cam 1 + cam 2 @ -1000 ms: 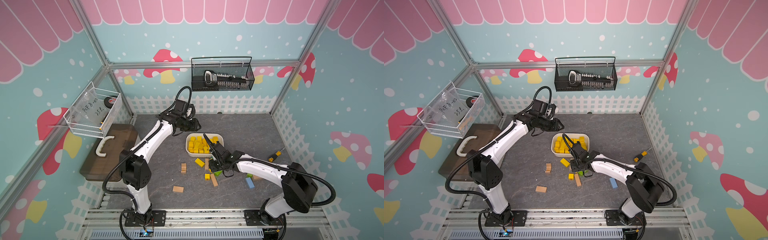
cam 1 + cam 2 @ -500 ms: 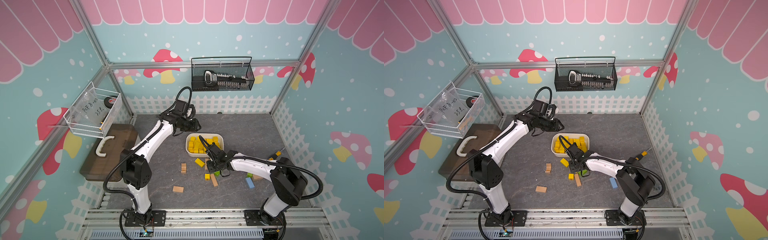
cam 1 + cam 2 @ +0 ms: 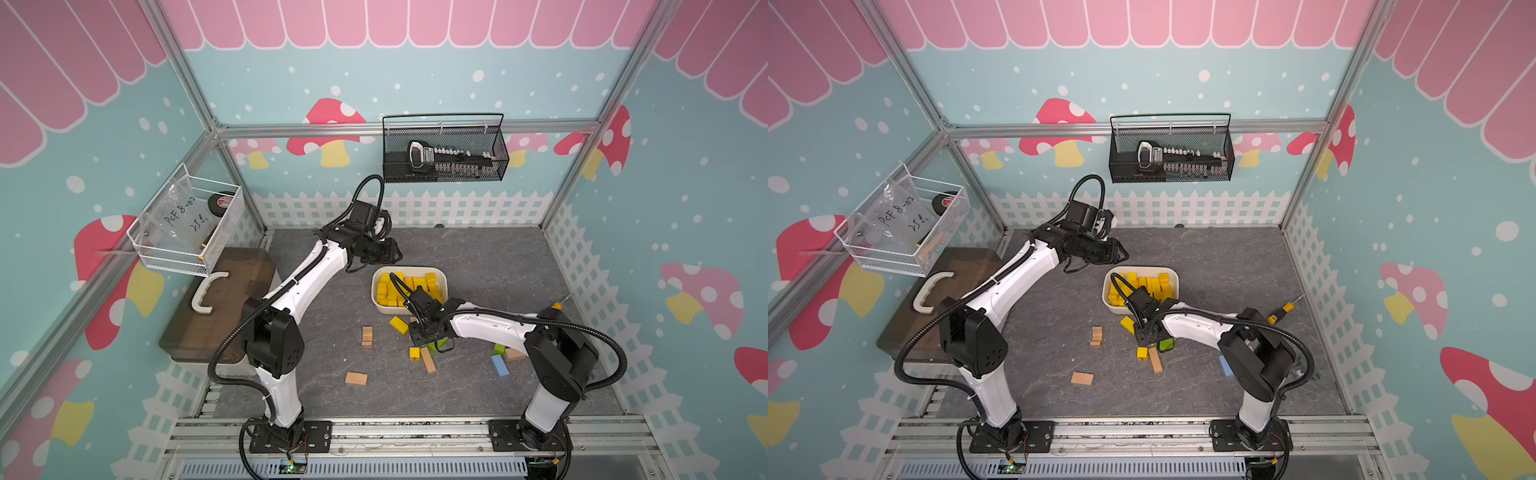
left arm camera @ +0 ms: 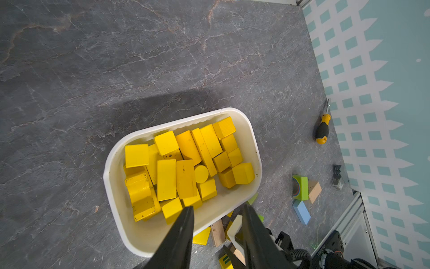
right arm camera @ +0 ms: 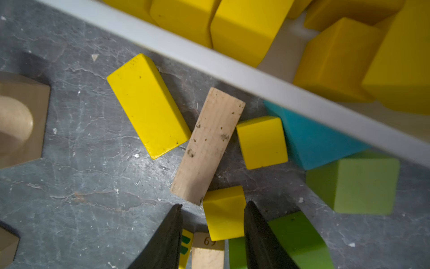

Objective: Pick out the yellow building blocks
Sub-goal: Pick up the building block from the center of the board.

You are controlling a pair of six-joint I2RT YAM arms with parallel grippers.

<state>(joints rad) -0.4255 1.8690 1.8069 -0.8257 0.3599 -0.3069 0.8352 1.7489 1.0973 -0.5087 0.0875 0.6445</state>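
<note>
right gripper (image 5: 214, 204) brackets a loose yellow block (image 5: 224, 219), jaws parted for the pinch; left gripper (image 4: 217, 206) hangs empty, jaws apart, tub (image 4: 108, 172) just ahead.

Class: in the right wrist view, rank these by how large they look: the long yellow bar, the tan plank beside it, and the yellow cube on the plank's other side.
1. yellow bar and tan plank: they look about alike, so they are not ranked apart.
2. yellow cube: clearly smallest.
</note>
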